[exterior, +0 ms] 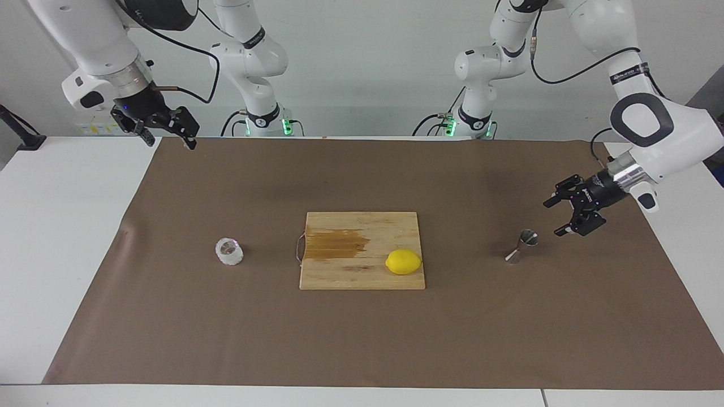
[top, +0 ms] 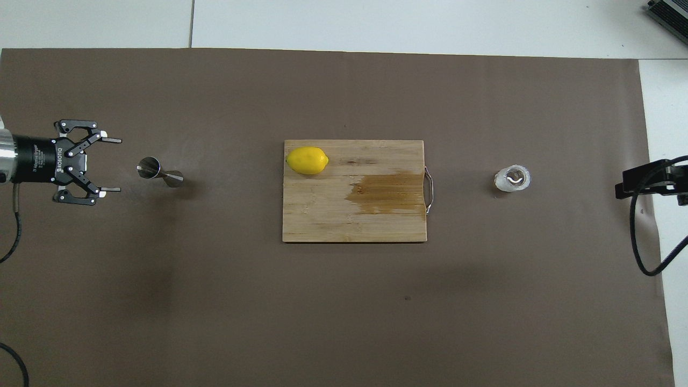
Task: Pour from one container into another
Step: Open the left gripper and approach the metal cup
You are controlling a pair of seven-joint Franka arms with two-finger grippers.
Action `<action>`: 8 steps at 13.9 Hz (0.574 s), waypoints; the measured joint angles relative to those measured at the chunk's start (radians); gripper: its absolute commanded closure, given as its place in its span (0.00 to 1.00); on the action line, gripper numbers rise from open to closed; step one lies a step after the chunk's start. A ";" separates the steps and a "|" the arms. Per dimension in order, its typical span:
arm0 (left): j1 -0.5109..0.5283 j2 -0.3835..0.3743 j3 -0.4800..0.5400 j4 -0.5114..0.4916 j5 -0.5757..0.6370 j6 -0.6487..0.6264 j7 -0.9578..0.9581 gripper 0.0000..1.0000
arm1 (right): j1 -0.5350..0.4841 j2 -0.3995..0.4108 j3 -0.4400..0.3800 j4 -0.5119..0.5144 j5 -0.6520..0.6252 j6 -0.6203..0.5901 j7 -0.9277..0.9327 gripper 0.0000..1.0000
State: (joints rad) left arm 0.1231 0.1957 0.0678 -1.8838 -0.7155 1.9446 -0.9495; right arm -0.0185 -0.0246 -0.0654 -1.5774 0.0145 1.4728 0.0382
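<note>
toward the right arm's end of the brown mat [exterior: 169, 316] stands the bumpy glass cup [exterior: 229, 251], upright, its whitish textured wall showing and its mouth facing up. it sits alone on the mat, near the metal handle [exterior: 299, 249] of the wooden cutting board [exterior: 362, 271] but apart from it. in the overhead view the cup [top: 512, 178] shows a small pale glint inside; what it holds i cannot tell.

well apart from it, toward the left arm's end of the mat, stands the steel jigger [exterior: 522, 246], hourglass-shaped with a narrow waist, its wider mouth up. it looks upright in the facing view, while in the overhead view the jigger [top: 159, 172] appears slanted, so i cannot say for sure how it stands.

between the two lies the cutting board, flat at the middle of the mat, with a darker stain [exterior: 336, 244] on the part nearest the handle. a yellow lemon [exterior: 403, 262] rests on the board at the corner toward the jigger and farther from the robots.

the left gripper [exterior: 558, 217] hangs just beside the jigger, slanting downward with its fingertips pointed at it and spread wide apart; it touches nothing. the overhead view shows the left gripper [top: 112, 164] with clear mat between its tips and the jigger.

the right gripper [exterior: 169, 138] waits raised over the right arm's end of the mat, well away from the cup, empty and with its fingers apart.
</note>
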 measured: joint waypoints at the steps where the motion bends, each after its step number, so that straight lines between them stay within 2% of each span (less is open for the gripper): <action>1: 0.000 0.008 -0.001 -0.011 -0.015 0.011 -0.001 0.00 | 0.000 0.000 0.000 0.000 0.000 0.000 0.000 0.00; 8: -0.018 0.013 -0.006 -0.093 -0.067 0.115 -0.003 0.00 | 0.000 0.000 0.000 0.000 0.000 0.000 0.000 0.00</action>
State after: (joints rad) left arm 0.1051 0.2087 0.0619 -1.9769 -0.7820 2.0591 -0.9524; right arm -0.0185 -0.0246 -0.0654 -1.5774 0.0145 1.4728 0.0382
